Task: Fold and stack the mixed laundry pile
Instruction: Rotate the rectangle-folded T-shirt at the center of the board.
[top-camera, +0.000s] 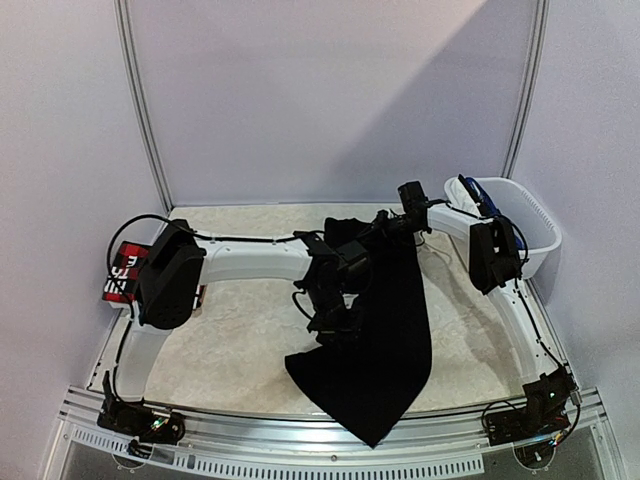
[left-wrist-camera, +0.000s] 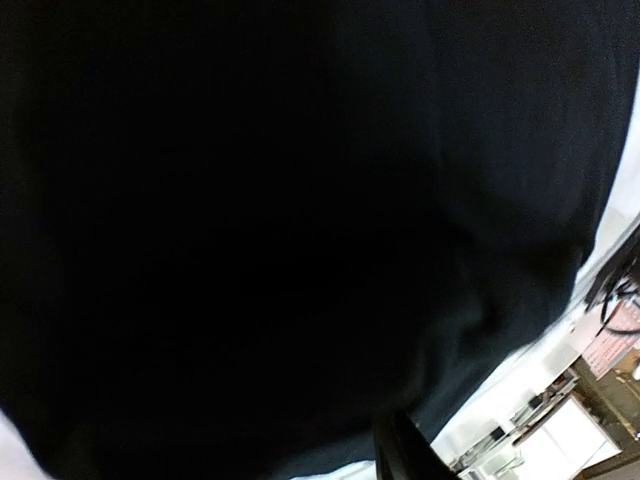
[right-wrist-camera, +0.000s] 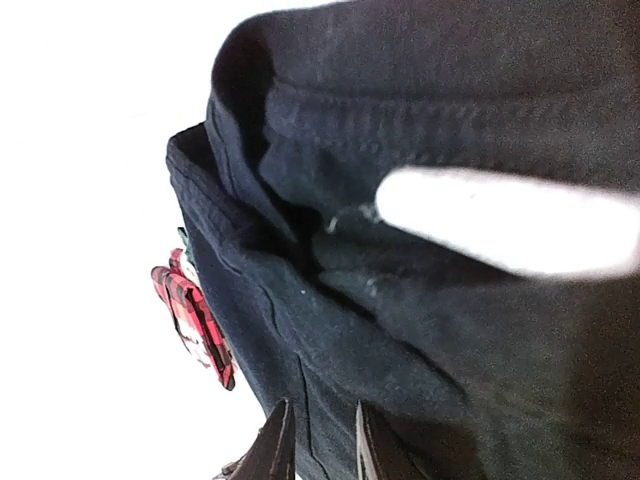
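A plain black garment (top-camera: 385, 340) lies spread over the middle of the table, its lower corner reaching the near edge. My right gripper (right-wrist-camera: 322, 440) is slightly open at its thick hem, with cloth between the two narrow-set fingers; in the top view it (top-camera: 372, 232) is at the garment's top. My left gripper (top-camera: 333, 318) sits at the garment's left edge and is partly open. Black cloth (left-wrist-camera: 300, 200) fills the left wrist view, where a single finger (left-wrist-camera: 402, 452) shows. A red-black plaid garment with white lettering (top-camera: 125, 272) lies at the far left, and it (right-wrist-camera: 190, 310) also shows beyond the black cloth (right-wrist-camera: 420, 330).
A white plastic basket (top-camera: 530, 222) stands at the back right with something blue (top-camera: 478, 195) at its rim. The left arm's forearm (top-camera: 250, 262) stretches across the table's middle. White walls close the back and sides.
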